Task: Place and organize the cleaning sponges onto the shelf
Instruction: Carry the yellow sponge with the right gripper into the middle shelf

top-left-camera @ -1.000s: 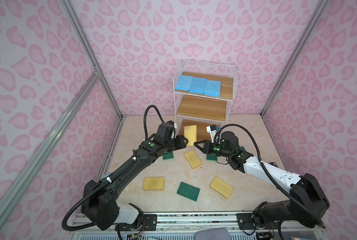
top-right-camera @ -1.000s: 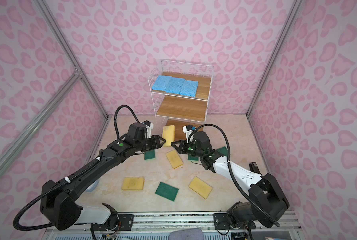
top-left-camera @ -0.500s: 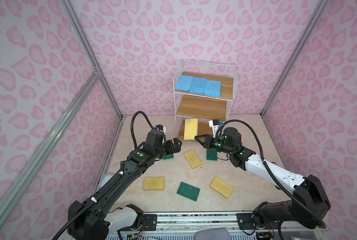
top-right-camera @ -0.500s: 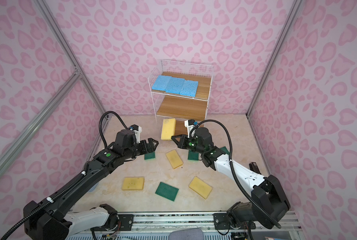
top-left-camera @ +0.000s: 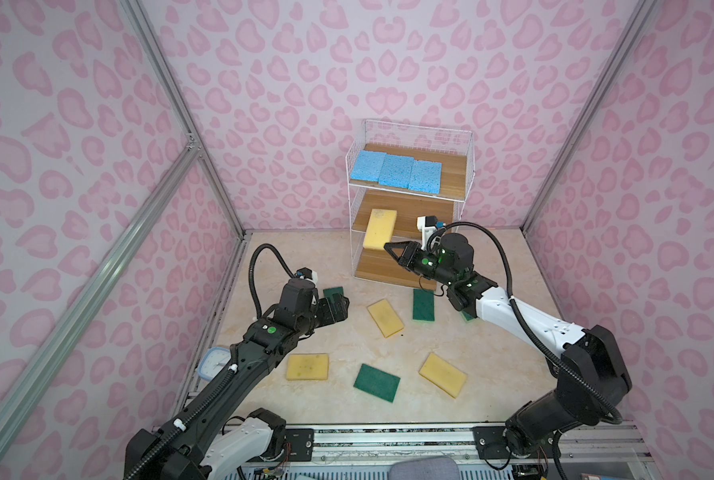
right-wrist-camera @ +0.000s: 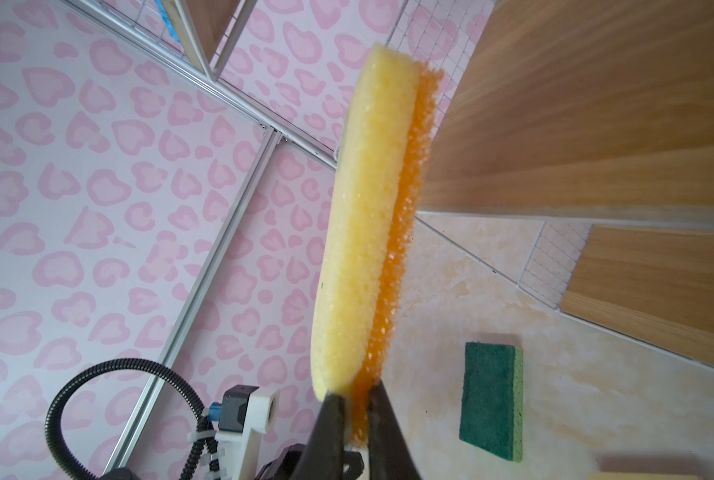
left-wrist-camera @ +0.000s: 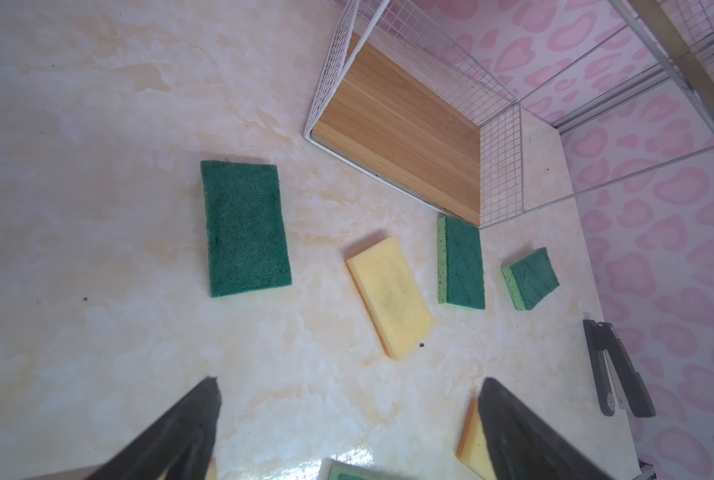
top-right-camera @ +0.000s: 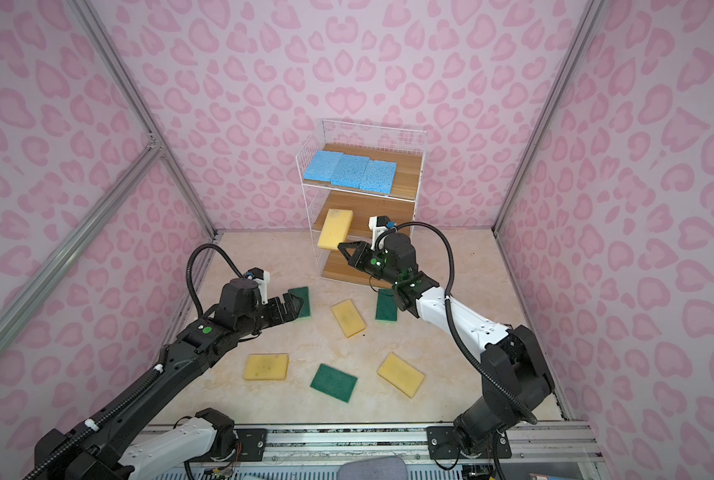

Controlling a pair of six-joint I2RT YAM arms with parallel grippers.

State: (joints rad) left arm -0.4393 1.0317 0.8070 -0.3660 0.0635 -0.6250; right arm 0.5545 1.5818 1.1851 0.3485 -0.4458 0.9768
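The shelf (top-left-camera: 461, 174) (top-right-camera: 413, 166) stands at the back with three blue sponges (top-left-camera: 396, 171) (top-right-camera: 349, 171) in a row on its top board. My right gripper (top-left-camera: 388, 246) (top-right-camera: 341, 246) (right-wrist-camera: 355, 399) is shut on one end of a yellow sponge (top-left-camera: 380, 227) (top-right-camera: 335, 227) (right-wrist-camera: 367, 216) with an orange back. It holds that sponge tilted in the air at the front left of the middle board. My left gripper (top-left-camera: 342, 306) (top-right-camera: 296, 305) (left-wrist-camera: 349, 382) is open and empty above the floor, beside a dark green sponge (top-right-camera: 302, 296) (left-wrist-camera: 245, 228).
Loose on the floor are yellow sponges (top-left-camera: 385, 318) (top-left-camera: 307, 366) (top-left-camera: 443, 375) and green ones (top-left-camera: 423, 304) (top-left-camera: 376, 382) (left-wrist-camera: 531, 278). A small white dial (top-left-camera: 214, 363) sits at the left floor edge. A dark grey clip-like object (left-wrist-camera: 617, 370) lies by the right wall.
My left gripper opened, let go of the yellow sponge and drew back down and to the left. My right gripper carried the sponge up from the bottom board to the middle one.
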